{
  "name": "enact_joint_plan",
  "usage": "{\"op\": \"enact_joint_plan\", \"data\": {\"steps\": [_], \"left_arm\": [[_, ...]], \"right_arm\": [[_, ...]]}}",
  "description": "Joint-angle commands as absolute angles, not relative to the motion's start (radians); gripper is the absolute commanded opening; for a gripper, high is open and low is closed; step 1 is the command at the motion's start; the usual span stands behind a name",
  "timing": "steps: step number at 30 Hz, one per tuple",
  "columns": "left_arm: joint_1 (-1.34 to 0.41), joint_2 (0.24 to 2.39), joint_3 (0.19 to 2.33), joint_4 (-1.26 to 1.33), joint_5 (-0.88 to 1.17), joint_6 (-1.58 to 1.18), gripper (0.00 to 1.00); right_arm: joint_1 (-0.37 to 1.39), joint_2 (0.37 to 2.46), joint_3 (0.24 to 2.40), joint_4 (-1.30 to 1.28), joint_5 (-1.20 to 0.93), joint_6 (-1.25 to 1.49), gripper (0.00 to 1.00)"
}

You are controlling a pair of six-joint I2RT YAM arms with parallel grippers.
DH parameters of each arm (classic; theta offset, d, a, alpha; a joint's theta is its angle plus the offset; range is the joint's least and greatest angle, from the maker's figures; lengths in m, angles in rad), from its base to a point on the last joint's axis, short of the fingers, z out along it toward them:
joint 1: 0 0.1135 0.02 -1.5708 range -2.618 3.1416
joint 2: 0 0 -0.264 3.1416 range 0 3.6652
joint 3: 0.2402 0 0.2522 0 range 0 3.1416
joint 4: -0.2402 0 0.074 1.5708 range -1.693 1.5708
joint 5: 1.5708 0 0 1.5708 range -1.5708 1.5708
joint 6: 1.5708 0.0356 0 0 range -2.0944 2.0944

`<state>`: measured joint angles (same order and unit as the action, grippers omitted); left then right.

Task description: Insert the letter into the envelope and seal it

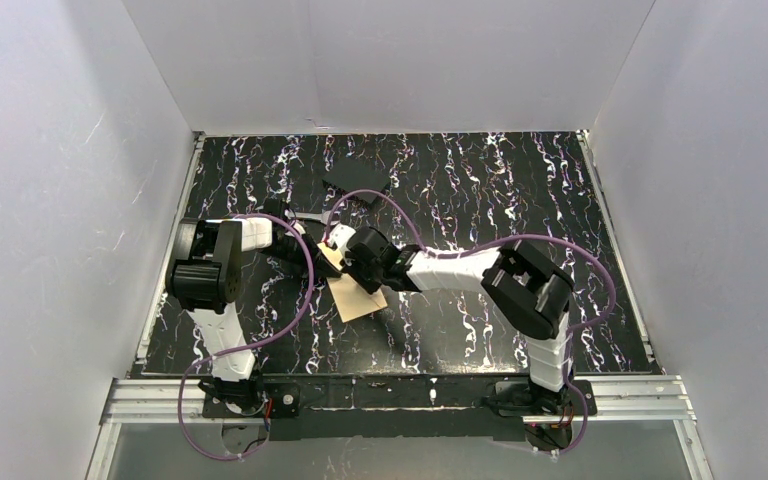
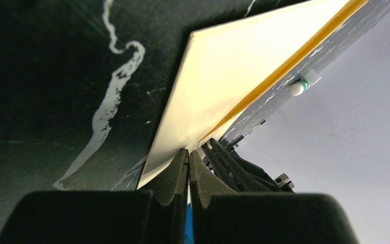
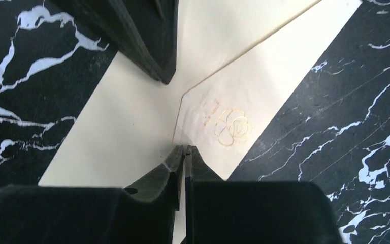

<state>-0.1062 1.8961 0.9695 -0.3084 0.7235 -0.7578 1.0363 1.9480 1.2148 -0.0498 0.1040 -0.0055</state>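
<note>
The cream envelope (image 3: 132, 127) lies on the black marbled table (image 3: 335, 127) with its triangular flap (image 3: 233, 101), marked with a gold flower, folded down over it. From above it looks pale tan (image 1: 360, 300) and is partly under the right wrist. My right gripper (image 3: 184, 148) is shut, its tips resting on the flap's edge. My left gripper (image 2: 188, 150) is shut on the envelope's (image 2: 223, 76) left edge; its fingers (image 3: 147, 51) show at the top of the right wrist view. A yellow-orange strip (image 2: 294, 57) runs along the envelope's far edge. The letter is not separately visible.
A black flat square (image 1: 357, 178) lies at the back of the table, behind both wrists. White walls (image 1: 60, 200) close in three sides. A metal rail (image 1: 400, 392) with the arm bases runs along the near edge. Purple cables (image 1: 560, 245) arc over the arms.
</note>
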Motion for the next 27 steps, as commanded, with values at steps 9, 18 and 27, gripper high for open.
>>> {"op": "enact_joint_plan", "data": {"steps": [9,18,27], "left_arm": [[-0.083,1.932,0.947,-0.351,0.555,-0.733,0.00],[-0.083,1.959,0.963,-0.376,0.589,-0.654,0.00],[-0.083,1.962,0.972,-0.389,0.575,-0.619,0.00]], "right_arm": [[1.040,1.962,1.147,-0.228,0.030,-0.007,0.16],[1.040,2.091,1.320,-0.181,0.125,0.075,0.11],[1.023,2.155,1.429,-0.210,0.232,0.128,0.08]]}}
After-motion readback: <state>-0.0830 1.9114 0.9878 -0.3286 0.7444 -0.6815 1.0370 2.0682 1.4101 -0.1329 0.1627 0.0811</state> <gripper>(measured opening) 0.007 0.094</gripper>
